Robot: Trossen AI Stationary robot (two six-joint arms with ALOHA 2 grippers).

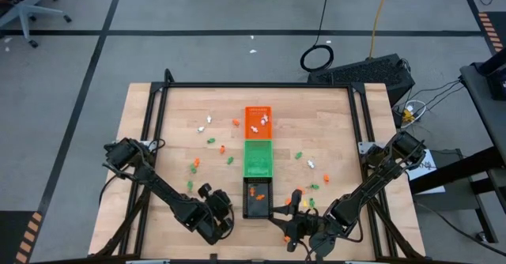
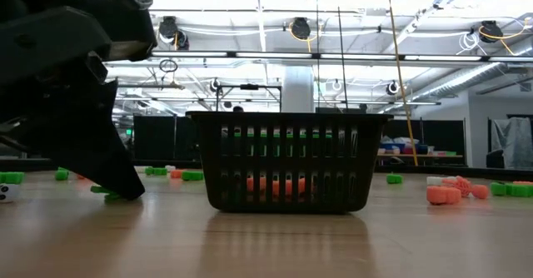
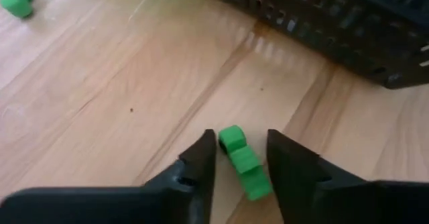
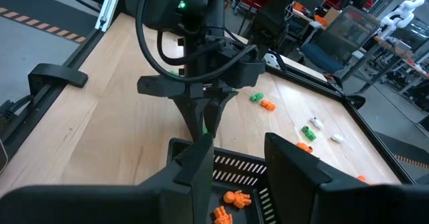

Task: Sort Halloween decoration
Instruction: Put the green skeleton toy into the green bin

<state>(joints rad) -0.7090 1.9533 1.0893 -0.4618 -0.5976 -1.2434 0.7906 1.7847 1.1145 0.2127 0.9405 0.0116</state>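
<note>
Tiny orange, green and white trinkets lie scattered over the counter on both sides of the tray row. A few white ones sit in the far orange tray, and a few orange ones in the near black tray. 1 green trinket lies flat on the wood just left of the black tray.

Green trinket, black slatted tray, orange trinkets, pale wood-grain table
</note>
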